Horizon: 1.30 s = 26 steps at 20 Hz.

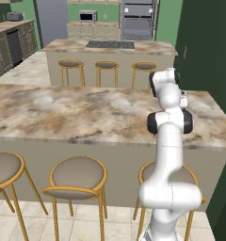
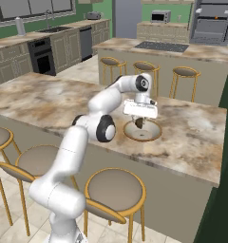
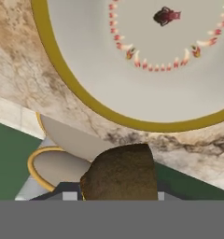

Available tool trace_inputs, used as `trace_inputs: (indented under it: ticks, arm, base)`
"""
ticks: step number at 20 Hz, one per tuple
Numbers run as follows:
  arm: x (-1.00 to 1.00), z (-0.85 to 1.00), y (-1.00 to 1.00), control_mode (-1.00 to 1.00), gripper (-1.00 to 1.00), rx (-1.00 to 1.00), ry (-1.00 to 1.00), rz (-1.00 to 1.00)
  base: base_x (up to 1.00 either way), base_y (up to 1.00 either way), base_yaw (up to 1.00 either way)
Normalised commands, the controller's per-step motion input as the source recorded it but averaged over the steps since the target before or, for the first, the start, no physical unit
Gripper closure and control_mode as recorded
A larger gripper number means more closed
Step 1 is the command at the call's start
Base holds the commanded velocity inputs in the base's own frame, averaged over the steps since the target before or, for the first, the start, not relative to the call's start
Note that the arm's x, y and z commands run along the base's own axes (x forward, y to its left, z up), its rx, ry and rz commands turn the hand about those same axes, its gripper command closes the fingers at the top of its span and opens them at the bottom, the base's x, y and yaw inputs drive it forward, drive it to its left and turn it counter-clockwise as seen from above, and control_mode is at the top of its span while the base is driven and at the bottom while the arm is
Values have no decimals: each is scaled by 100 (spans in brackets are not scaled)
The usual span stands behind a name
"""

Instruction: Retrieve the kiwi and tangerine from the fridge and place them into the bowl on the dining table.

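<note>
My gripper (image 2: 139, 121) hangs pointing down just above the bowl (image 2: 154, 135) near the right end of the dining table (image 2: 192, 137). It is shut on the kiwi (image 3: 121, 172), a rough brown lump that sits between the fingertips in the hand view. That view looks down into the bowl (image 3: 76, 51), which has a pale inside, a golden rim and a ring of small red marks, with nothing lying in it. The kiwi (image 2: 138, 124) is over the bowl's near side. The fridge (image 1: 51, 21) stands far back, open. The tangerine is a small orange spot on a fridge shelf.
Stools (image 1: 79, 174) line the table's near side, one (image 2: 113, 190) right under the arm. Behind the table is an island with a cooktop (image 1: 110, 45) and more stools. A dark green wall (image 1: 204, 56) closes off the right.
</note>
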Motion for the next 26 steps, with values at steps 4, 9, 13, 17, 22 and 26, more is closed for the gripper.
trace_inputs:
  ticks: [4,9,13,17,22,26]
  arm:
    - [13,-24,0,-100,100,0,1,12]
    - [20,-26,0,-100,100,0,4,13]
    - [25,-24,0,-100,100,1,1,15]
    - [16,-22,-1,-100,100,2,0,16]
    - [26,-22,-9,-100,100,4,0,16]
    - [32,-11,-19,-100,100,4,0,16]
  base:
    - [0,0,0]
    - [0,0,0]
    - [0,0,0]
    - [0,0,0]
    - [0,0,0]
    - [0,0,0]
